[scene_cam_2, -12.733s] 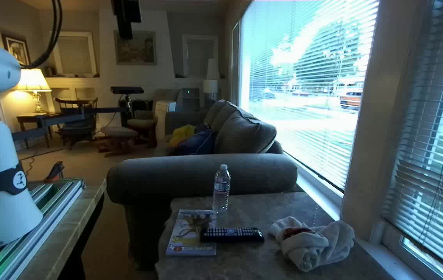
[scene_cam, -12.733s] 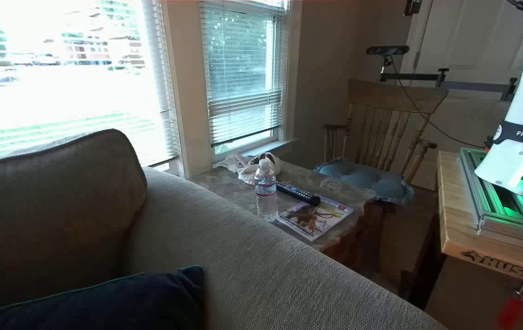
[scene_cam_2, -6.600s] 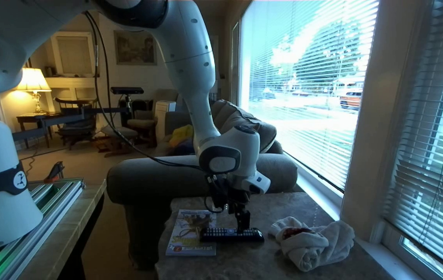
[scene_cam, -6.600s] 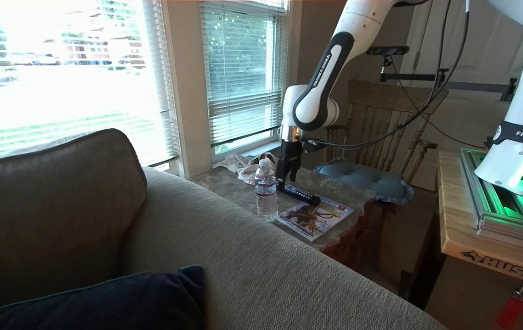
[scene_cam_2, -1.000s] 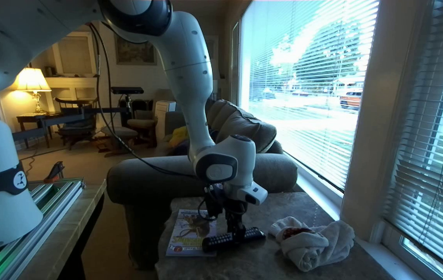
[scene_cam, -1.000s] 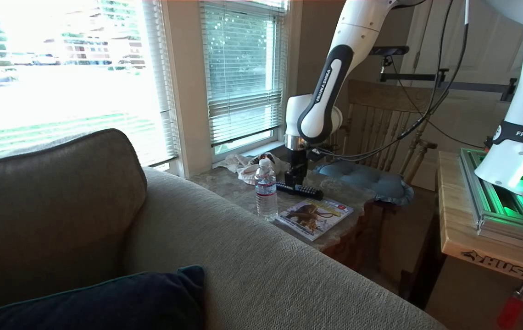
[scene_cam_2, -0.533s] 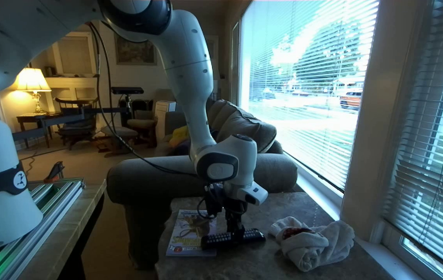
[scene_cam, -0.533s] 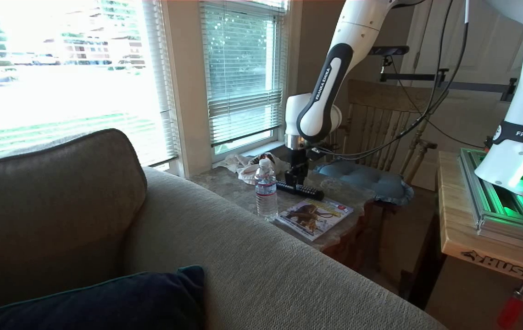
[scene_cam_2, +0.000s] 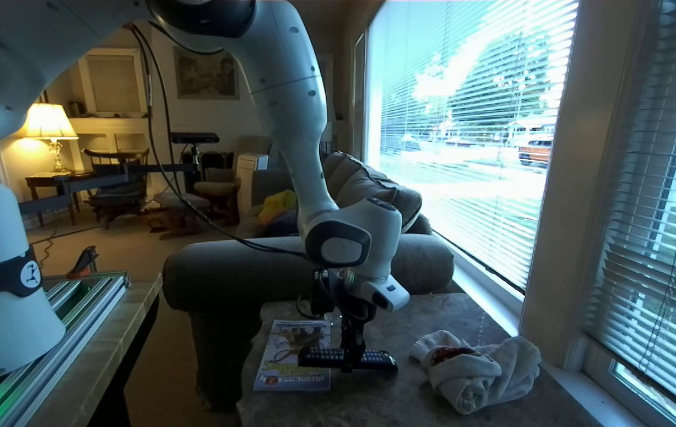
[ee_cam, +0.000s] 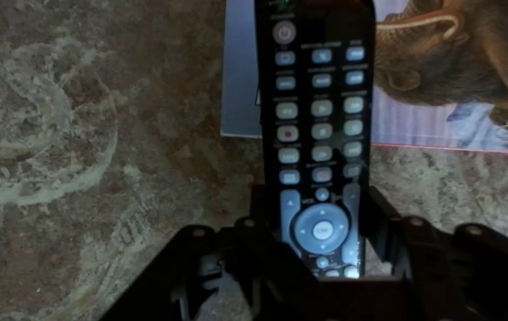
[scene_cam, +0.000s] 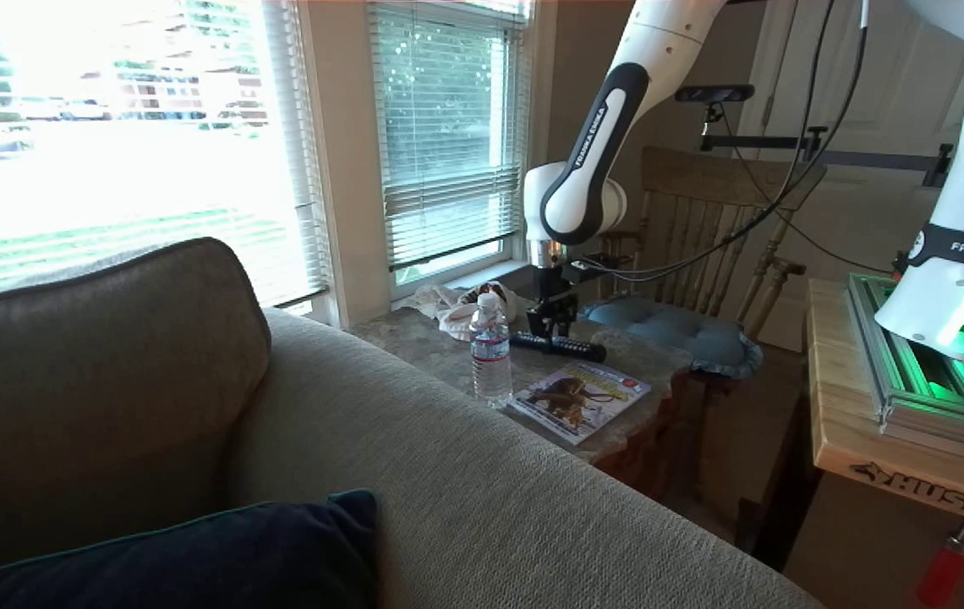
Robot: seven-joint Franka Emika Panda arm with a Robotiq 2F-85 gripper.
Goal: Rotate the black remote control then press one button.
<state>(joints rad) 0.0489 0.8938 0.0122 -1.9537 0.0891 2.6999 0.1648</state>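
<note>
Two black jointed fingers (ee_cam: 378, 220) clamp the slim black plastic remote control (ee_cam: 321, 133) across its width, one end over the flat glossy magazine (scene_cam: 581, 399), so turning may swing it into the nearby clear plastic bottle (scene_cam: 491, 359)

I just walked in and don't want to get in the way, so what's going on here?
A white robot arm has its black fingers closed on both sides of a slim, oblong black remote control over a mottled brown-grey tabletop. In the wrist view, one end overlaps a colourful picture magazine; whether the two touch is hard to tell. The fingers are along its sides, not on its grey buttons, so no press shows. A clear plastic bottle stands upright nearby.
</note>
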